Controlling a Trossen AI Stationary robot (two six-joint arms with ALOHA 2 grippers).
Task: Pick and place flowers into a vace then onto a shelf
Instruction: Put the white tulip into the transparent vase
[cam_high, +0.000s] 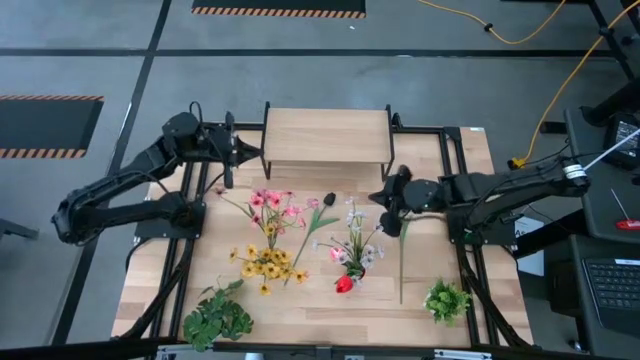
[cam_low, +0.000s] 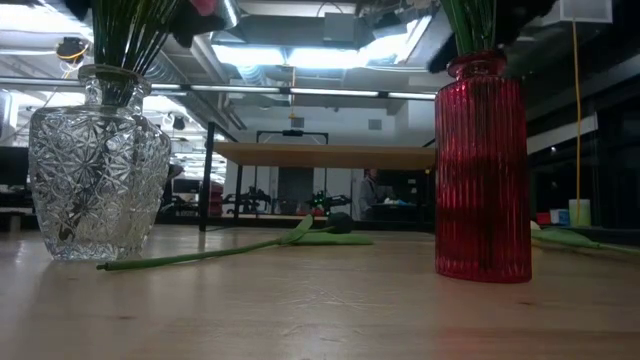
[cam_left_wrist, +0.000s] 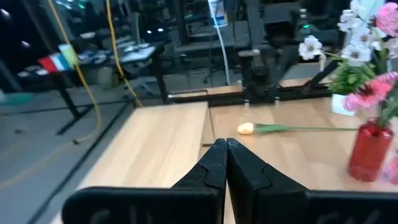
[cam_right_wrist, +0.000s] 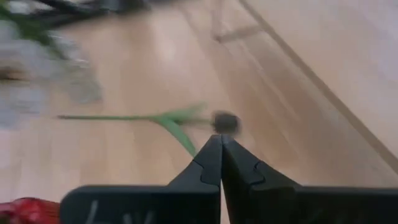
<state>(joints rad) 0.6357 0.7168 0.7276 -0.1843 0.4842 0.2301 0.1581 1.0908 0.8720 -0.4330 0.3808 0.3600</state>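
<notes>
High view: both hands pinched closed and empty, left hand (cam_high: 228, 150) beside the shelf (cam_high: 326, 137), right hand (cam_high: 385, 197) over the desk (cam_high: 420, 262) near the flowers (cam_high: 300, 238).

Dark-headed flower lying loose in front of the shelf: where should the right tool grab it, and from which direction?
Likely mid-stem on the dark-headed flower, just below the blossom and clear of the leaf, coming straight down. It lies flat on the table, so only the thin stem offers a pinch. The right tool sits shut beside it and must open first, fingers straddling the stem.

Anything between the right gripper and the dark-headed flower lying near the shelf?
The white flowers in the red vase stand partly between the right gripper and the dark-headed flower, per the high view.
</notes>
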